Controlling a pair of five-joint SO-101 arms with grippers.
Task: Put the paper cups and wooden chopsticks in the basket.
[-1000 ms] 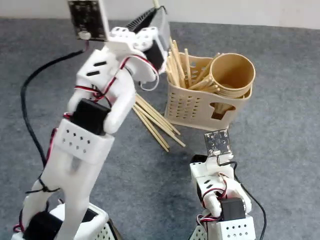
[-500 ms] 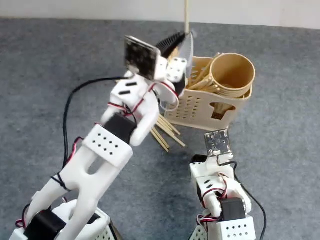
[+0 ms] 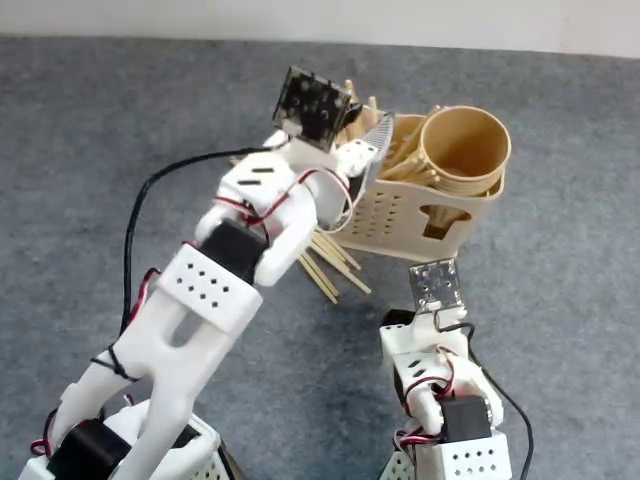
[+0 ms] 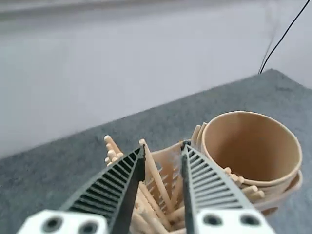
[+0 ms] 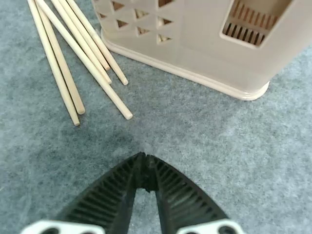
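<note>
Left gripper [image 4: 163, 147] jaws apart, basket [image 3: 390, 215] directly below, chopsticks [image 4: 151, 168] standing between them. Best lift straight up, avoid snagging. Right gripper [image 5: 145, 163] pinched together, empty; loose chopsticks [image 5: 73, 63] ahead.

Surface: table [image 3: 560, 260] with a grey, carpet-like covering; it meets a pale wall at the far edge.
Basket [image 3: 392, 216]: beige, perforated sides, standing upright on the grey covering.
Wooden chopsticks [image 5: 86, 61]: several loose, lying flat and roughly parallel on the covering, just beside the basket's base.
</note>
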